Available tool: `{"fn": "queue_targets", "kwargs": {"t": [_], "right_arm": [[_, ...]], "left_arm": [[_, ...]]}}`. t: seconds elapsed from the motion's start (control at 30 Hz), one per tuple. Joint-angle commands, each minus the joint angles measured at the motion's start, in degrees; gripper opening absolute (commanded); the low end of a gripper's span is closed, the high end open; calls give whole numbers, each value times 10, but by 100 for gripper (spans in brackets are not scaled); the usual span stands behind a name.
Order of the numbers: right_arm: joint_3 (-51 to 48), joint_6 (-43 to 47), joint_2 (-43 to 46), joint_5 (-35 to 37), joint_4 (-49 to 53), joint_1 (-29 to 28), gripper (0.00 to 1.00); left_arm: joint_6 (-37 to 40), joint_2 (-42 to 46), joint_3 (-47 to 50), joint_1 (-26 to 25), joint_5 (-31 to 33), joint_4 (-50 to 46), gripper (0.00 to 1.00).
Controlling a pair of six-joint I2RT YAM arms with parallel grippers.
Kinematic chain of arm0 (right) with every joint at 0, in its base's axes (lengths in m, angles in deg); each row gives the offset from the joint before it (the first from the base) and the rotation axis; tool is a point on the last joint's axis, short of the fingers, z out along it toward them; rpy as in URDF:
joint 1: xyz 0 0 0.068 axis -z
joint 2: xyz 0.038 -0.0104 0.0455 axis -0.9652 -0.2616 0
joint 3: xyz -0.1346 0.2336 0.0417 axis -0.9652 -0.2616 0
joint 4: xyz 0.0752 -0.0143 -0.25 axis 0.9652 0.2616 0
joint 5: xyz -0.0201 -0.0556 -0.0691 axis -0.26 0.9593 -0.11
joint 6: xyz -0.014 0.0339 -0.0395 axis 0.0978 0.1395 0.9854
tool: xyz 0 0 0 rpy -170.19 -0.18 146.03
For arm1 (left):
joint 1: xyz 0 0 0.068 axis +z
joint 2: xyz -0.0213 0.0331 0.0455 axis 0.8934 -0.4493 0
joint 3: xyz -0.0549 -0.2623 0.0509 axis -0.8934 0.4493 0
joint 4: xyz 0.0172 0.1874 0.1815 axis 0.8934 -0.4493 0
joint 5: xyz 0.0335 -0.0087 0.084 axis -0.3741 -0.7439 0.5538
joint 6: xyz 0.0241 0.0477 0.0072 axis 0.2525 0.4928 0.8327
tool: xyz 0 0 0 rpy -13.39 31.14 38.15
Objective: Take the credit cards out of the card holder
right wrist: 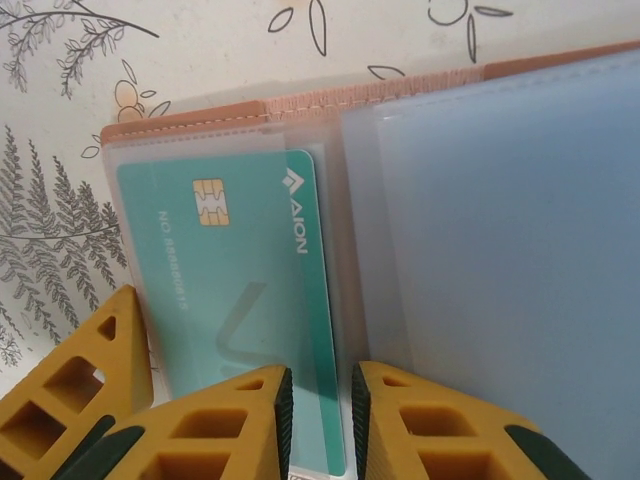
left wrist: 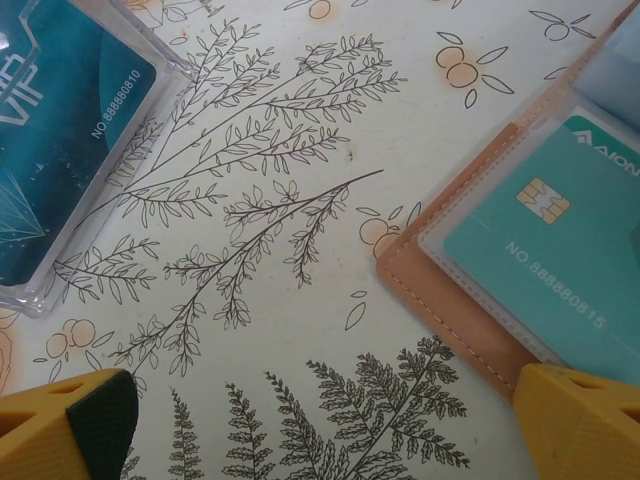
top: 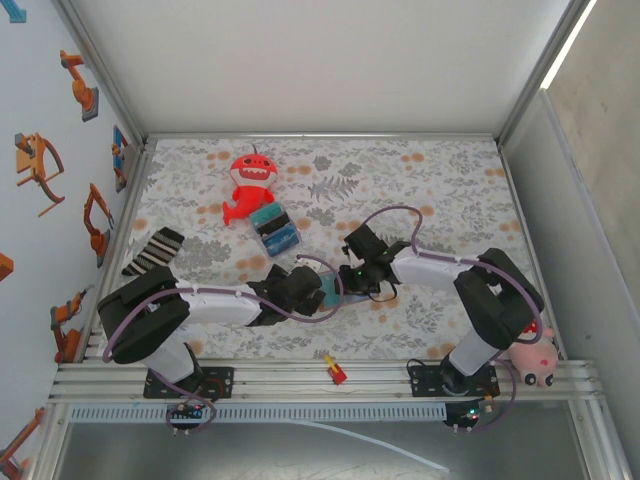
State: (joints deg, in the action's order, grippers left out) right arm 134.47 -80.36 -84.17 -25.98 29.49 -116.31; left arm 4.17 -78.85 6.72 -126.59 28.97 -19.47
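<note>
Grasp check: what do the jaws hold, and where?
The right jaws seem to hold nothing, part open at one long edge of the teal card; left jaws, open, hold nothing.

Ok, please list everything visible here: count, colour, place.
card holder: 1, tan, open, table centre
green card: 1, teal-green, in holder's clear sleeve
cased card: 1, dark teal, near holder
plush toy: 1, red, far left
clear case of cards: 1, blue-teal, beside plush toy
sock: 1, black-white striped, left edge
pink toy: 1, pink, near-right corner
small object: 1, red-yellow, near rail
left end effector: 1, yellow, open
right end effector: 1, yellow, over green card
</note>
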Motion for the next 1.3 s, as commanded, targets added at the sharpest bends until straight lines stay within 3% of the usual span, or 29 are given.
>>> {"fn": "queue_targets", "kwargs": {"t": [0.0,0.53,0.93,1.27], "right_arm": [[1,-5,-13,7,5,2,24],[-37,-27,-2,-50,-74,6,25],[-105,-69,47,-136,-216,36,20],[-138,-83,70,-160,-263,60,12]], "left_arm": [[5,-11,-17,0,8,-17,97],[5,-31,-48,-1,32,-100,97],[3,-39,-55,0,40,-130,97],[4,-42,-62,0,42,-140,97]]}}
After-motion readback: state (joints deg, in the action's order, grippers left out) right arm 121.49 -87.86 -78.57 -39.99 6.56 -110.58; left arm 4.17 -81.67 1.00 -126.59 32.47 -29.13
